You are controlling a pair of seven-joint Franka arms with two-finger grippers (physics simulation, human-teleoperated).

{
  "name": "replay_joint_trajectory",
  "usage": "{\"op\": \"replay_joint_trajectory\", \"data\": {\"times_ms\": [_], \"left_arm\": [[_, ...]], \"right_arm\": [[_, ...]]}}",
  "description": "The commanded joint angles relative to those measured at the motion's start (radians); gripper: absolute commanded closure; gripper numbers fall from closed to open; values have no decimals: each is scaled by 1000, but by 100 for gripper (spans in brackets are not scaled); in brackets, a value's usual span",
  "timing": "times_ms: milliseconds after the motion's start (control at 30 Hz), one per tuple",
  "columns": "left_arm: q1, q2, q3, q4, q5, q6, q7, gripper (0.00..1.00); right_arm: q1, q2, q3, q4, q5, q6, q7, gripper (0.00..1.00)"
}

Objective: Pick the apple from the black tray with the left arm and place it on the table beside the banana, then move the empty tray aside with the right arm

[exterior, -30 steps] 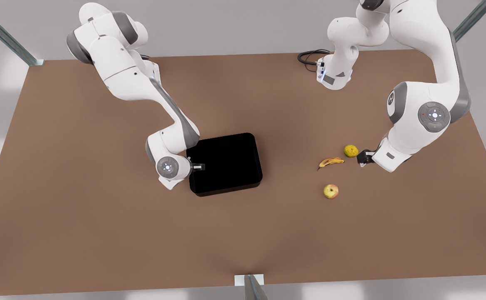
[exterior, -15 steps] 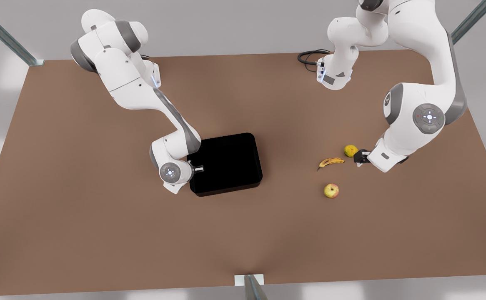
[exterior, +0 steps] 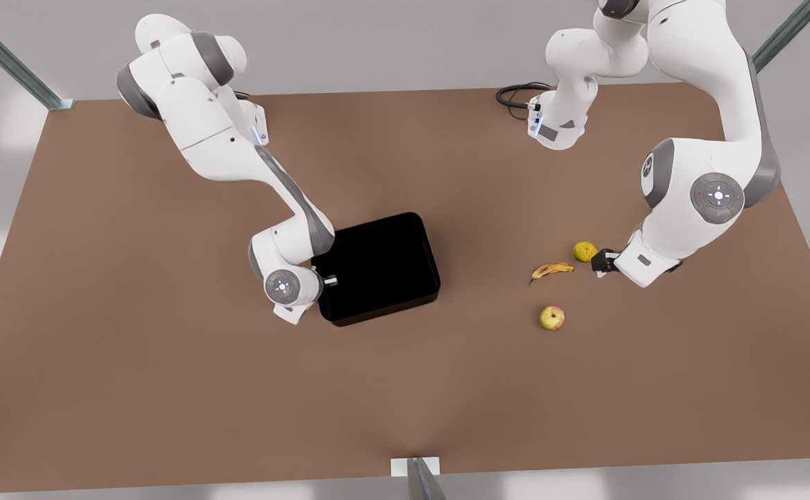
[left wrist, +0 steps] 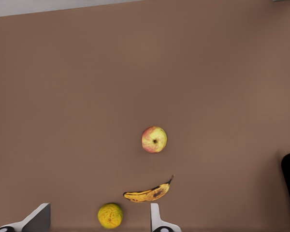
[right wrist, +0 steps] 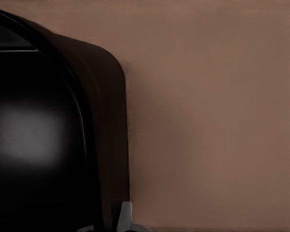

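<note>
Left arm on the front view's right is folded with its elbow high and its forearm angling down, and the left gripper (exterior: 603,261) hangs low, pointing toward the front view's left, its two fingers (left wrist: 156,216) spread wide with nothing between them. Right arm on the front view's left reaches out and down in a long bend, wrist turned over. The right gripper (exterior: 329,280) is clamped on the rim of the black tray (exterior: 381,267), one finger (right wrist: 125,213) pressed against the outer wall.

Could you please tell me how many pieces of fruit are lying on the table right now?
3, all on the table toward the front view's right: the apple nearest the camera, the banana just behind it, and a bumpy yellow-green fruit beside the banana.
</note>
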Motion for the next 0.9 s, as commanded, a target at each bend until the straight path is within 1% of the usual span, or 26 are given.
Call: {"op": "replay_joint_trajectory", "data": {"times_ms": [0,67,100,200,300,333,367,500,600,633,767,800,867], "left_arm": [[0,-1,0,0,1,-1,4,0],[0,-1,0,0,1,-1,4,0],[0,-1,0,0,1,-1,4,0],[0,-1,0,0,1,-1,4,0],[0,-1,0,0,1,-1,4,0],[0,-1,0,0,1,-1,4,0],[0,-2,0,-1,1,-4,4,0],[2,-2,2,0,1,-10,5,0],[2,-2,2,0,1,-10,7,0],[2,-2,2,0,1,-9,7,0],[2,-2,2,2,1,-9,7,0],[2,-2,3,1,1,-9,7,0],[2,-2,3,2,1,-9,7,0]], "right_arm": [[0,-32,0,7,-1,-34,-58,78],[0,-70,-3,18,-1,-72,-58,79],[-2,-84,-3,18,1,-80,-58,81],[-3,-103,-9,19,4,-106,-76,82],[-3,-123,-58,27,4,-162,-158,83],[-3,-130,-84,62,5,-238,-193,82],[-3,-135,-104,81,7,-273,-230,82],[-3,-136,-230,185,7,-451,-414,82],[-3,-135,-333,185,5,-454,-570,83],[-5,-132,-366,185,2,-454,-624,85],[-5,-121,-440,185,-6,-454,-733,84],[-5,-98,-472,185,-7,-445,-780,84],[-26,-31,-500,231,-7,-420,-856,84]]}}
